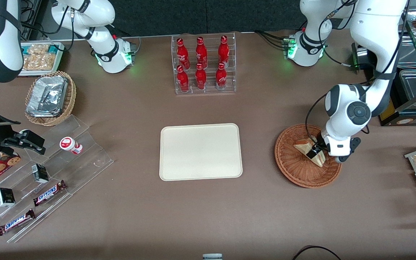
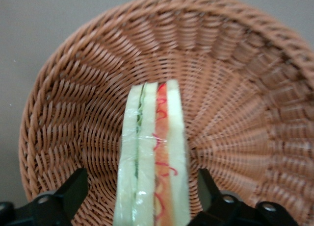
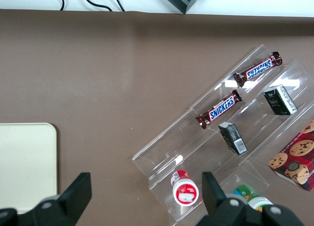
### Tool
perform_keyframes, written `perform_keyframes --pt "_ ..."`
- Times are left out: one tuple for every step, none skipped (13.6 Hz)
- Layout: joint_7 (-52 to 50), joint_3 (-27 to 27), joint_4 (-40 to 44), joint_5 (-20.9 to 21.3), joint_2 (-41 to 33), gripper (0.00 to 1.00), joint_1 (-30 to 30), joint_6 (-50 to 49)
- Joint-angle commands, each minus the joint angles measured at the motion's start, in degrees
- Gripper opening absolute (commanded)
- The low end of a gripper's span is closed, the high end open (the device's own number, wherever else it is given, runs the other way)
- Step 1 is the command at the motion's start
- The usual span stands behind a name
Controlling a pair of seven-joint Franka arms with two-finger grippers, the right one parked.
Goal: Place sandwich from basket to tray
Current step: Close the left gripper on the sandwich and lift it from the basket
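A: Where does the left arm's gripper (image 1: pixel 317 151) sit?

B: Above the reddish-brown wicker basket (image 1: pixel 290 164), right over the sandwich (image 1: pixel 306 147). The wrist camera shows its two black fingers (image 2: pixel 73 189) spread wide, one on each side of the wedge, with a gap between each finger and the wrapped bread. Nothing is clamped.

A: And the sandwich itself?

B: It stands on edge on the basket floor (image 2: pixel 230 113), the clear-wrapped sandwich (image 2: pixel 154 157) showing its cut edge with green filling in one half and red-orange in the other.

A: Where is the tray?

B: The cream tray (image 1: pixel 200 151) lies flat at the middle of the brown table, well apart from the basket, which lies toward the working arm's end. A clear rack of red cola bottles (image 1: pixel 201 63) stands farther from the front camera than the tray.
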Motion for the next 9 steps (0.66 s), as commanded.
perform_keyframes --pt "-0.8 0.0 -0.1 -0.5 1.2 0.67 -0.4 1.0" --pt "-0.8 0.0 -0.1 -0.5 1.6 0.5 -0.4 1.0" --pt "-0.8 0.0 0.0 -0.5 1.6 0.34 -0.5 1.0" --pt "-0.6 0.0 0.2 -0.5 1.2 0.24 -0.4 0.7" --pt "-0.5 -0.1 0.5 -0.4 0.6 0.19 -0.5 0.2" --pt "-0.4 -0.5 1.5 -0.4 -0.5 0.16 -0.5 -0.9" --pt "-0.5 -1.7 4.1 -0.4 -1.6 0.15 -0.5 -4.6" --pt "-0.5 -3.0 8.2 -0.4 -1.9 0.15 -0.4 -10.3" --pt "-0.4 -4.6 13.6 -0.5 -1.3 0.13 -0.4 -17.0"
